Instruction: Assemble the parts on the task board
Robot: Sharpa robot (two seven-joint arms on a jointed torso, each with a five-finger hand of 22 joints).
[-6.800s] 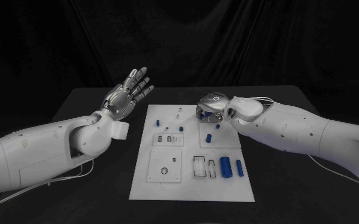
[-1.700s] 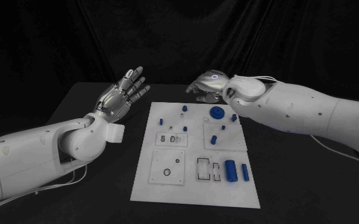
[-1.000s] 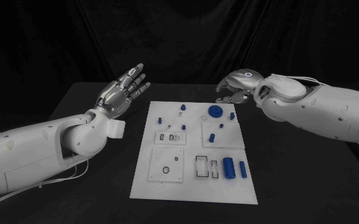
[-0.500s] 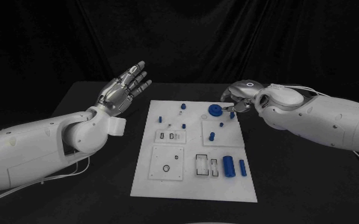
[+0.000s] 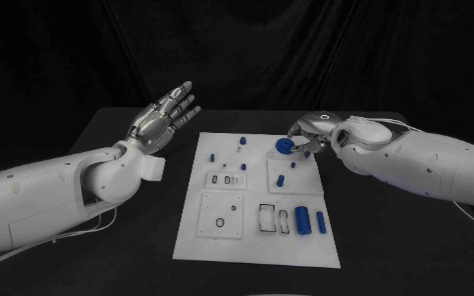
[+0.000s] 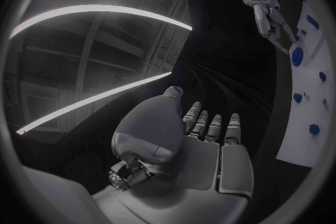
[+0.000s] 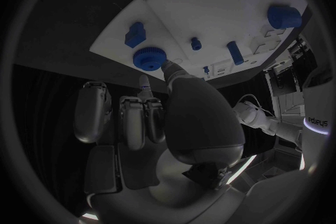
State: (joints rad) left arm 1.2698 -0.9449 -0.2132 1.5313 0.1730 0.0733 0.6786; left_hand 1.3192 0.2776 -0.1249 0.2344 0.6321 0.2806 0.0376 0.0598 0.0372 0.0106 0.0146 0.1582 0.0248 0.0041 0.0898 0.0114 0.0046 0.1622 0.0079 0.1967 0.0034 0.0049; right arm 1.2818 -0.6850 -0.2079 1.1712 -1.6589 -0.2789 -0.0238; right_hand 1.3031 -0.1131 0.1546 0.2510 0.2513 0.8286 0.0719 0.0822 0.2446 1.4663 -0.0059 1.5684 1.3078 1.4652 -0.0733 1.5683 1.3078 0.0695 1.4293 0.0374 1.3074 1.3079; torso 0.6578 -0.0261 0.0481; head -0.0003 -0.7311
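Note:
The white task board lies in the middle of the black table. A round blue knob stands near its far right corner. My right hand is at that knob; its thumb tip touches the knob and a fingertip lies just beside it. Whether they pinch it I cannot tell. My left hand is raised left of the board, fingers spread, holding nothing. The palm of my left hand faces the board.
Several small blue pegs stand on the board's far half. A thick blue cylinder and a thinner one lie at its near right. A black ring sits on the near left plate.
My right hand has come from behind the board's far right corner to the blue knob. The left hand has stayed raised and spread.

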